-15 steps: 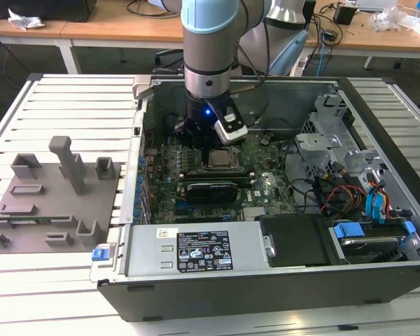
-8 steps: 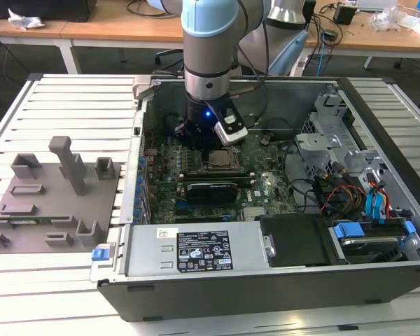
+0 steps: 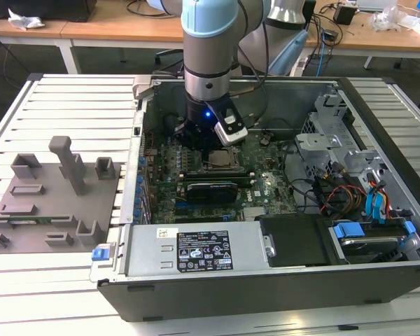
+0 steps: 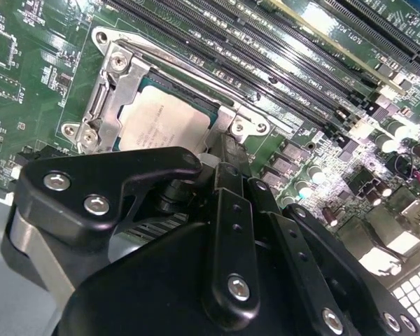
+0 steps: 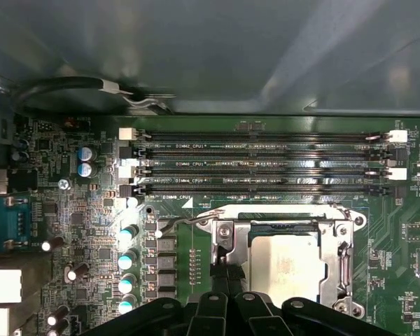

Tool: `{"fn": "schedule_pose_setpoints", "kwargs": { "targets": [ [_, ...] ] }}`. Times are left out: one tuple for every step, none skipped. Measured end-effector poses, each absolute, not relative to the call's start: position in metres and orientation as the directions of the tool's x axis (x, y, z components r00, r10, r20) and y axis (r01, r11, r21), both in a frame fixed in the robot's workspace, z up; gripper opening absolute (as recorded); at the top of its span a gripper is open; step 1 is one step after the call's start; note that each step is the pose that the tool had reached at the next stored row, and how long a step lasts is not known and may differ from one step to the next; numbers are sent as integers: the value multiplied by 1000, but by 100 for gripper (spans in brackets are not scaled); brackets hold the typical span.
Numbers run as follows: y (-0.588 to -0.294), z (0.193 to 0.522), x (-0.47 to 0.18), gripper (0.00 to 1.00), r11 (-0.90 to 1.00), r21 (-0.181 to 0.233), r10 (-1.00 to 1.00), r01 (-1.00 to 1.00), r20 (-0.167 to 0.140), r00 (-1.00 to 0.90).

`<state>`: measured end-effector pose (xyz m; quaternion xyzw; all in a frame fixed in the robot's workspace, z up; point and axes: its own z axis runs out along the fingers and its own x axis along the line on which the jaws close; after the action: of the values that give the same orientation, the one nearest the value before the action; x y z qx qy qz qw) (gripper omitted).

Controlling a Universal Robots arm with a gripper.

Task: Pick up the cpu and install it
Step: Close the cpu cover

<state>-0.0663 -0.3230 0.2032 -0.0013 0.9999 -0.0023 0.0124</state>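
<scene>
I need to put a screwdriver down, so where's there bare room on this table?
The table has bare slats beyond the grey tray and nearer the camera than it, at the exterior view's left. Inside the computer case it is crowded: the arm stands over the motherboard, cables and drive bays fill the exterior view's right.

Your arm (image 3: 208, 42) is a thick cylinder with a pale blue cap above a silver-grey sleeve, turning black at the wrist. There a small blue light (image 3: 207, 112) glows beside a white-and-black camera block (image 3: 231, 129), and a thin black cable (image 3: 264, 77) trails off it. In the second wrist view, your claw (image 4: 226, 150) is matte black linkage bars pinned with bright silver screws (image 4: 58, 182).
</scene>
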Motion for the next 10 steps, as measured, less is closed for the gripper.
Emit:
{"fn": "schedule_pose_setpoints", "kwargs": {
  "targets": [
    [-323,203,-66,11,1000,-5,-3,-3,-25,-1000],
    [-323,203,-66,11,1000,-5,-3,-3,-25,-1000],
    [-323,203,-66,11,1000,-5,-3,-3,-25,-1000],
    [-323,203,-66,11,1000,-5,-3,-3,-25,-1000],
    [-323,203,-66,11,1000,-5,-3,-3,-25,-1000],
    [-323,203,-66,11,1000,-5,-3,-3,-25,-1000],
    [-323,203,-66,11,1000,-4,-3,-3,-25,-1000],
    [-323,204,-66,11,1000,-4,-3,-3,-25,-1000],
    [-323,205,-66,11,1000,-3,-3,-3,-25,-1000],
    [-323,205,-66,11,1000,-3,-3,-3,-26,-1000]
  ]
}}
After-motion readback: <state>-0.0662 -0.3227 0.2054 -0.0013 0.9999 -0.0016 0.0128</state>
